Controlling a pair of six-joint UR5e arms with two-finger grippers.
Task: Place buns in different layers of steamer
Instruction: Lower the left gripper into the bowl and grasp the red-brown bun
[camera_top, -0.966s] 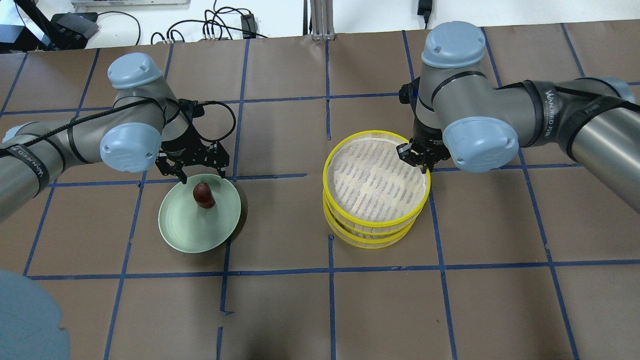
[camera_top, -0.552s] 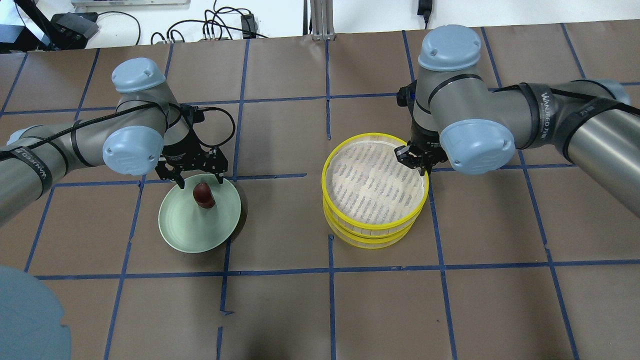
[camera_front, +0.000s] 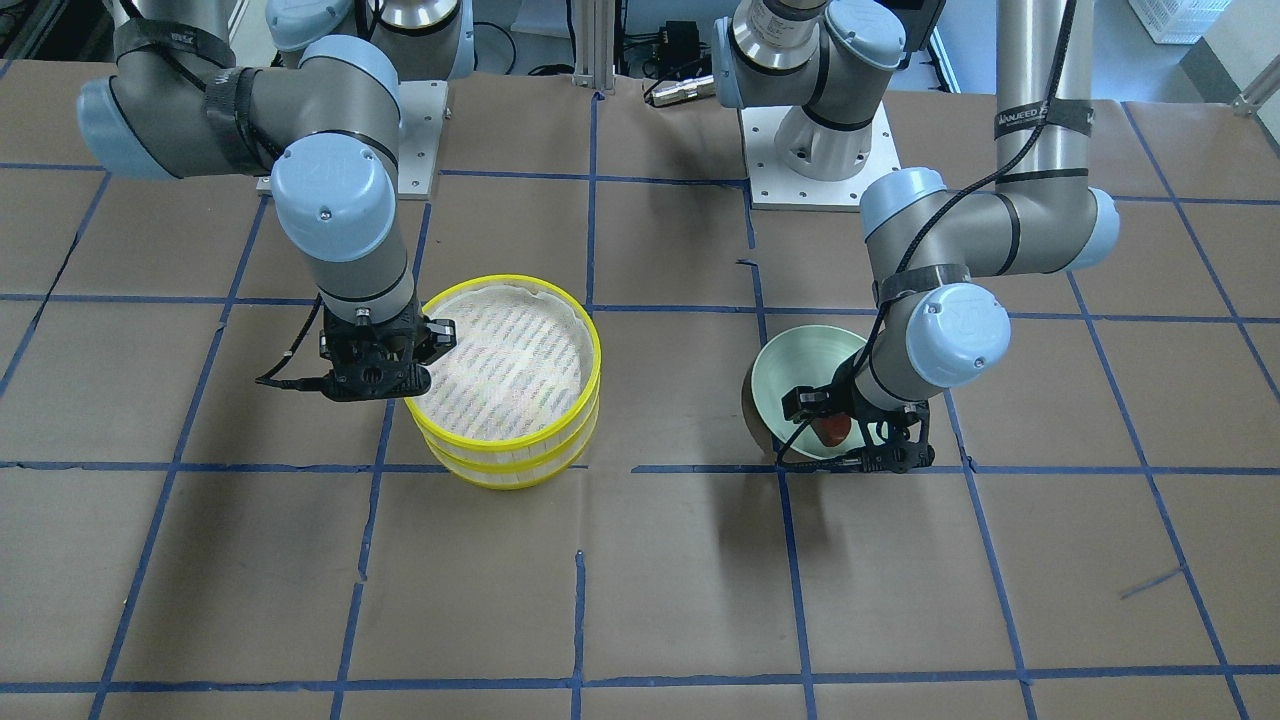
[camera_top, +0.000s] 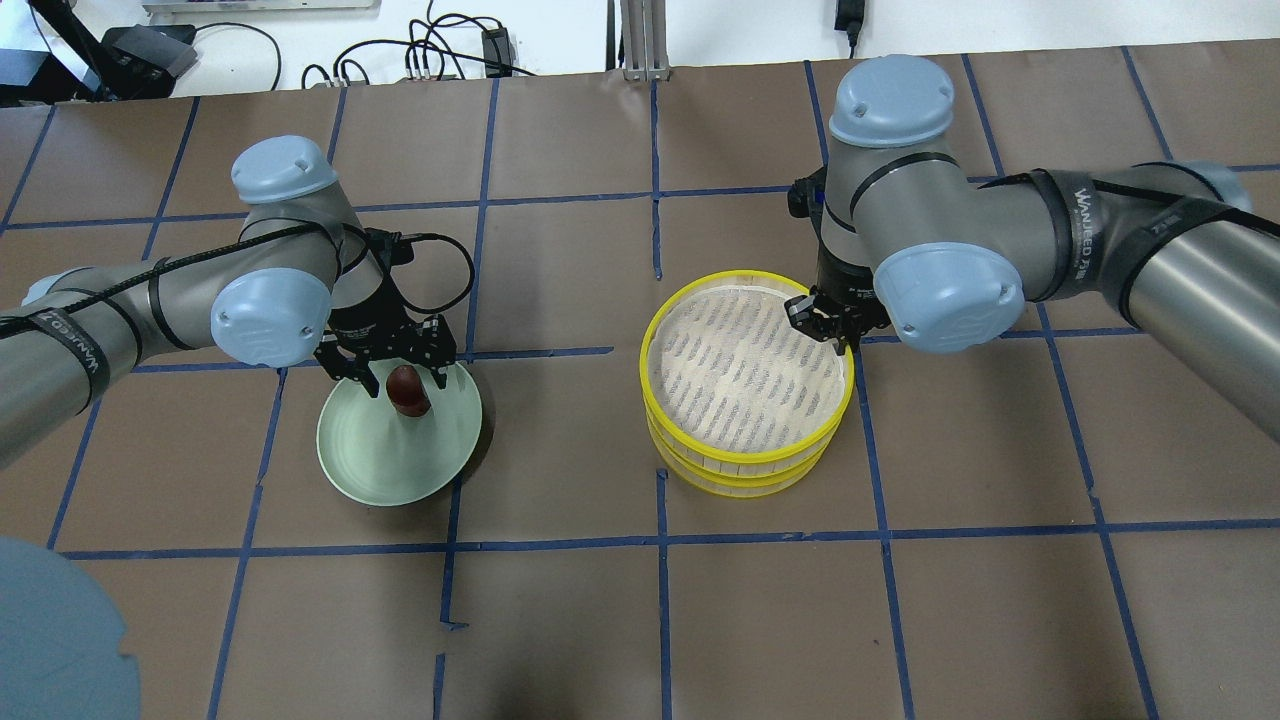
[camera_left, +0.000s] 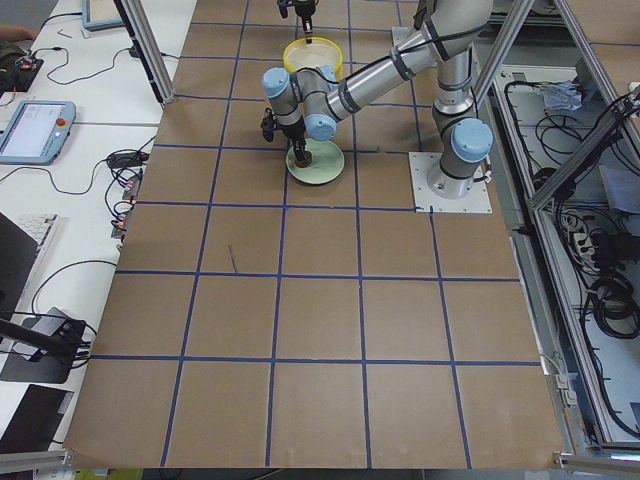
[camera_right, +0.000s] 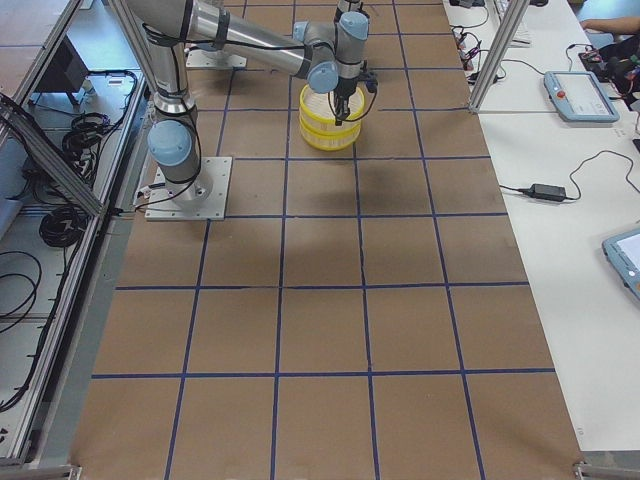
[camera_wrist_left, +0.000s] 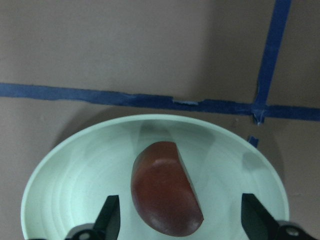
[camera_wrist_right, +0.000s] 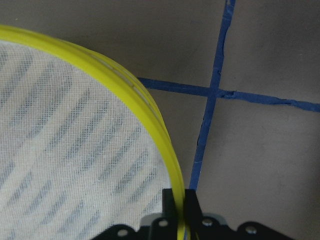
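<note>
The reddish-brown oblong bun (camera_top: 406, 390) lies on a pale green plate (camera_top: 380, 465). My left gripper (camera_top: 404, 384) is open and low over the plate, one finger on each side of the bun. In the left wrist view the bun (camera_wrist_left: 165, 190) sits between the open fingertips (camera_wrist_left: 109, 214). The steamer (camera_top: 745, 458) stands stacked, with yellow rims. My right gripper (camera_top: 838, 335) is shut on the top tray's yellow rim (camera_wrist_right: 150, 120) at its far right edge. The top tray's white lining is bare. The white bun is not in view.
Brown paper with blue tape lines covers the table (camera_top: 660, 620). The plate (camera_front: 800, 365) and the steamer (camera_front: 510, 452) stand about one grid square apart. Cables and equipment lie beyond the table's far edge (camera_top: 430, 50).
My left gripper has come forward and down and now straddles the bun. My right gripper and the top tray have barely moved.
</note>
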